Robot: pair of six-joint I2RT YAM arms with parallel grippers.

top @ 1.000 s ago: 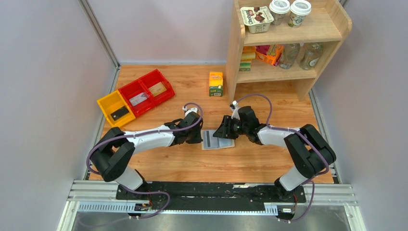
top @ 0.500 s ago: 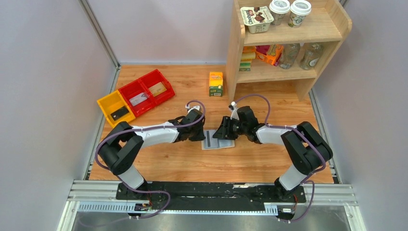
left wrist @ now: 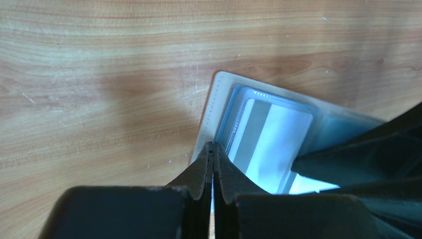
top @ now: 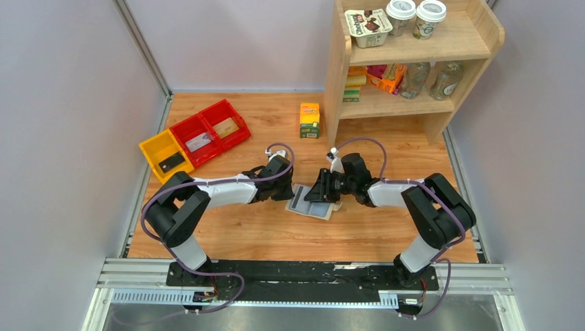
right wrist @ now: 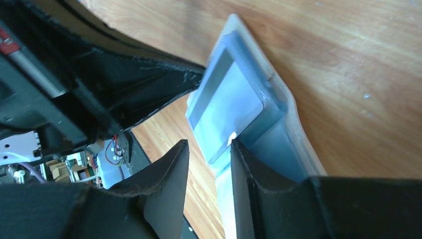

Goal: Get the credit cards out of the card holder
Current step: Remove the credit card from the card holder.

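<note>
The card holder (top: 316,209) lies spread open on the wooden table between my two grippers, light blue side up and turned askew. A grey card with a dark stripe (left wrist: 271,134) sits in its clear pocket; it also shows in the right wrist view (right wrist: 226,107). My left gripper (left wrist: 213,146) is shut, its tips pressing down on the card holder's pale left edge (left wrist: 214,104). My right gripper (right wrist: 209,149) is open over the holder's other half (right wrist: 293,124), with a corner of the card between its fingers. In the top view the left gripper (top: 290,192) and right gripper (top: 319,193) nearly meet.
Red and yellow bins (top: 196,138) holding cards stand at the back left. A small yellow-green carton (top: 310,120) stands behind the grippers. A wooden shelf (top: 414,62) with cups and bottles fills the back right.
The left gripper has closed in on the card holder's left edge. The holder has turned from lying square to lying askew. The right gripper has stayed over its right half.
</note>
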